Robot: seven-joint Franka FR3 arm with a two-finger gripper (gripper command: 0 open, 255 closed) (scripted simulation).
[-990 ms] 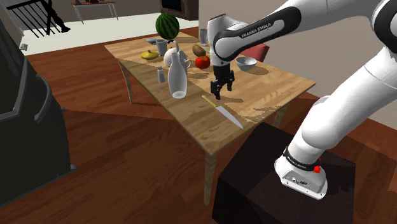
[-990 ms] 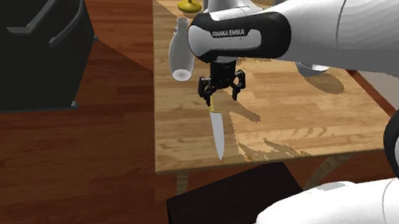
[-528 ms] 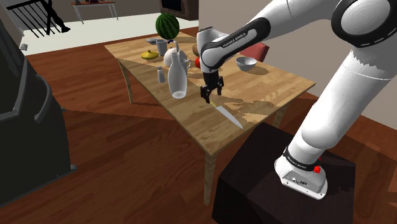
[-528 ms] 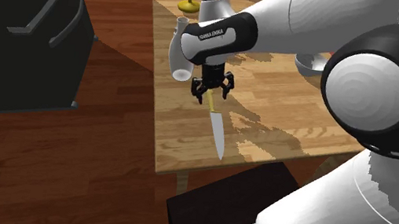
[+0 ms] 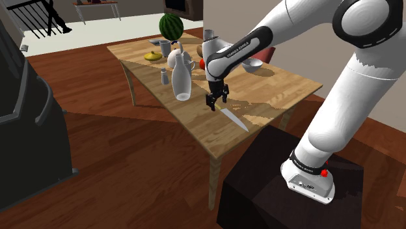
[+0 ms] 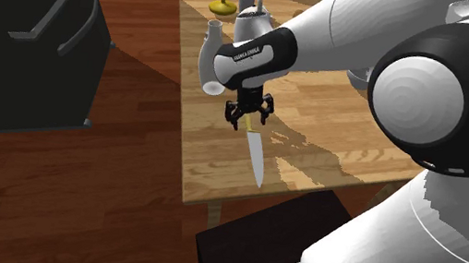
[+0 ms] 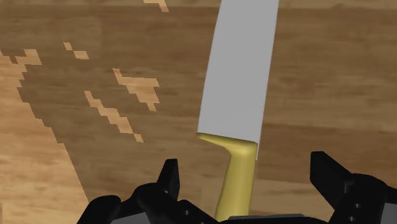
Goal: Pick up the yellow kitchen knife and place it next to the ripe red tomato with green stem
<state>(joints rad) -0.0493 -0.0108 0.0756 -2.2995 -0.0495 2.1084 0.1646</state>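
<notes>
The yellow-handled kitchen knife [image 7: 238, 76] lies flat on the wooden table [image 5: 280, 84], near its front corner, its grey blade [image 5: 235, 119] pointing toward the stand. My gripper [image 7: 248, 175] is low over the handle [image 7: 236, 181], open, one finger [image 7: 169, 175] on each side and neither touching it. In the second exterior view the gripper [image 6: 246, 120] covers most of the handle and the blade [image 6: 257, 157] sticks out below it. The red tomato [image 5: 202, 64] sits farther back on the table, mostly hidden behind my arm.
A tall white vase [image 5: 181, 79], a small shaker [image 5: 164, 76], a white teapot, a yellow fruit [image 5: 153, 56], a watermelon [image 5: 171, 26] and a bowl [image 5: 252, 64] stand around the tomato. A large black appliance [image 5: 26, 123] stands on the shoulder view's left.
The gripper has come down and shifted toward the shoulder view's left, from above the table to straddling the knife handle. The knife has not moved.
</notes>
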